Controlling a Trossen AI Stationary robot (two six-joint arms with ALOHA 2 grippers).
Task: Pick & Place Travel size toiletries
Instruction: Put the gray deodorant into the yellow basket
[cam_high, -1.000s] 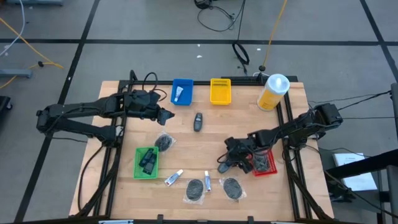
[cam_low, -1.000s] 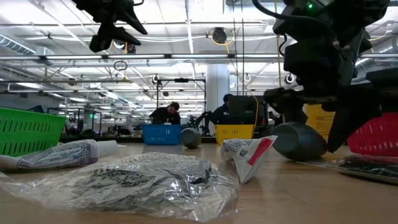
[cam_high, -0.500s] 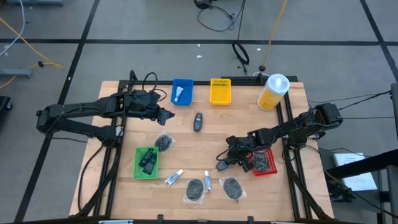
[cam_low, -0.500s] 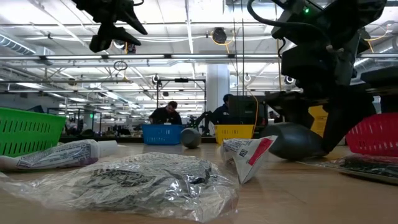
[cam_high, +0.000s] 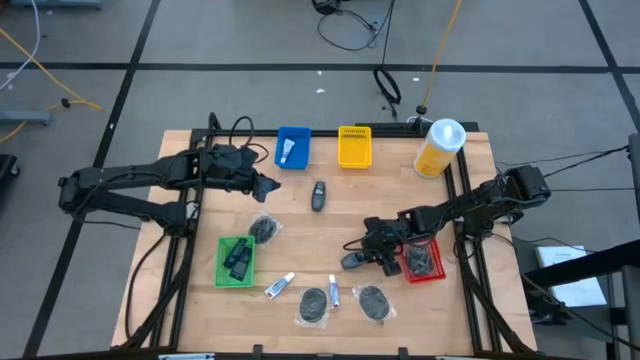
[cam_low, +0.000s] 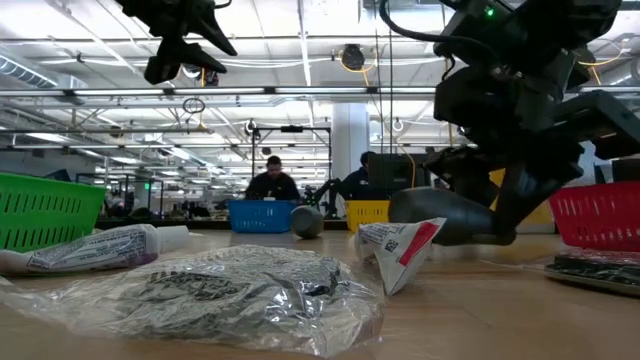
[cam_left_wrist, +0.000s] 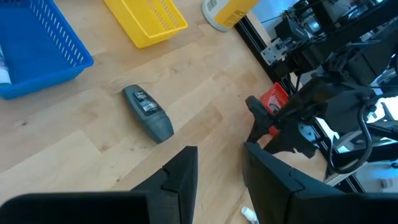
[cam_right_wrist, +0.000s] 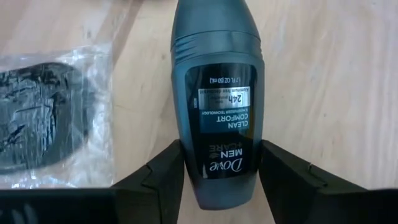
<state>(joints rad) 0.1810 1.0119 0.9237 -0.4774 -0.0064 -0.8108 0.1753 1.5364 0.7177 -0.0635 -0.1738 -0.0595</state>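
Right gripper (cam_high: 358, 260): clamped on a dark Dove roll-on (cam_right_wrist: 217, 93), low over the table.
Left gripper (cam_high: 270, 185): parted, parked near the blue bin (cam_high: 293, 147).
Done: one tube (cam_high: 287, 151) lies binned.
Left: two tubes (cam_high: 279, 286) (cam_high: 333, 291) on the front table.

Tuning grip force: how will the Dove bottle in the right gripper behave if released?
The Dove roll-on bottle looks like rigid, glossy plastic: probably stiff but slippery in the right gripper. Rounded and held on its side, it would likely roll once released. The left gripper waits by the blue bin.
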